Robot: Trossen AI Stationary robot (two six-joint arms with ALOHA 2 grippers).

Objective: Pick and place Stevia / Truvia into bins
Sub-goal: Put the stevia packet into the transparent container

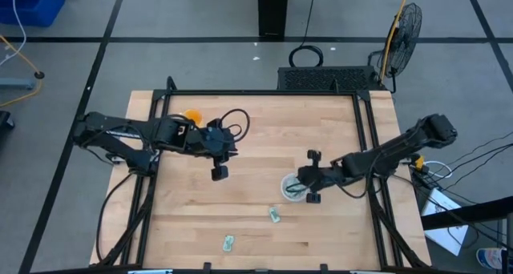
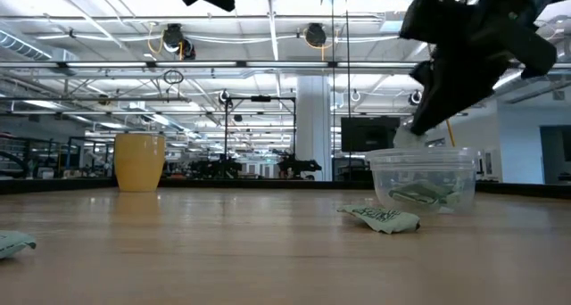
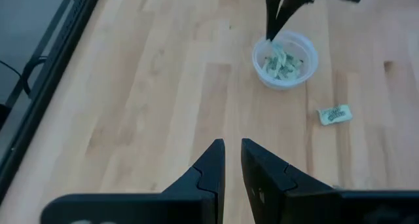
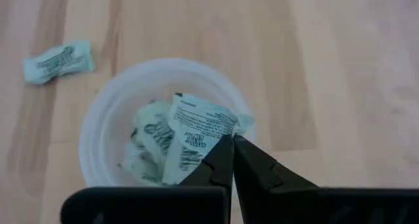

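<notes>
The clear cup [image 1: 290, 189] stands right of the table's middle with several green-and-white sachets [image 4: 149, 145] inside. My right gripper [image 4: 232, 145] hovers over the cup's mouth, shut on one more sachet [image 4: 196, 129]. Two loose sachets lie flat on the wood: one [image 1: 274, 215] just nearer than the cup, one [image 1: 228, 243] by the near edge. My left gripper [image 1: 218, 171] hangs slightly open above the table, left of the cup, and touches nothing. My right gripper pinches the sachet by one edge [image 4: 219, 140] between its two fingertips, slanting down from the table's right side. The sachet is lifted clear of the table and tilted over the cup's mouth [image 2: 406, 137]. Whether it touches the sachets below, I cannot tell.
An orange cup [image 1: 192, 115] stands near the far left of the table, behind my left arm. In the low view the farther loose sachet [image 2: 384, 218] lies just in front of the clear cup [image 2: 424, 180]. Bare wood stretches between the two arms.
</notes>
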